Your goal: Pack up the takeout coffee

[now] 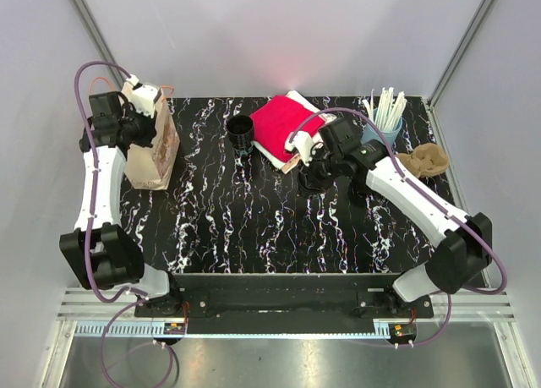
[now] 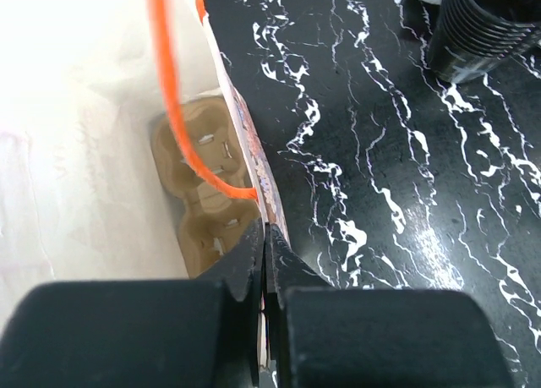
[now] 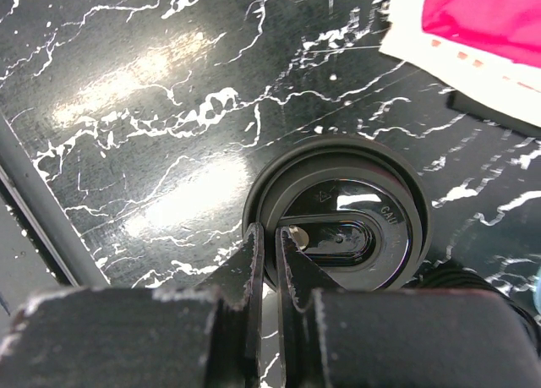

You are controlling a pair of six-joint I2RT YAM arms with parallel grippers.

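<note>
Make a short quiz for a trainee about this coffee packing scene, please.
1. True or false: the left gripper pinches the edge of the paper bag.
2. What lies inside the bag? A) a sandwich B) a cardboard cup carrier C) a bottle
3. Fill in: the right gripper is ____ on the rim of the cup lid.
Key: 1 true; 2 B; 3 shut.

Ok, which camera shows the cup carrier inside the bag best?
Left wrist: it looks down into the open paper bag at the cup carrier. Top external shows only the bag's outside; right wrist shows neither.
</note>
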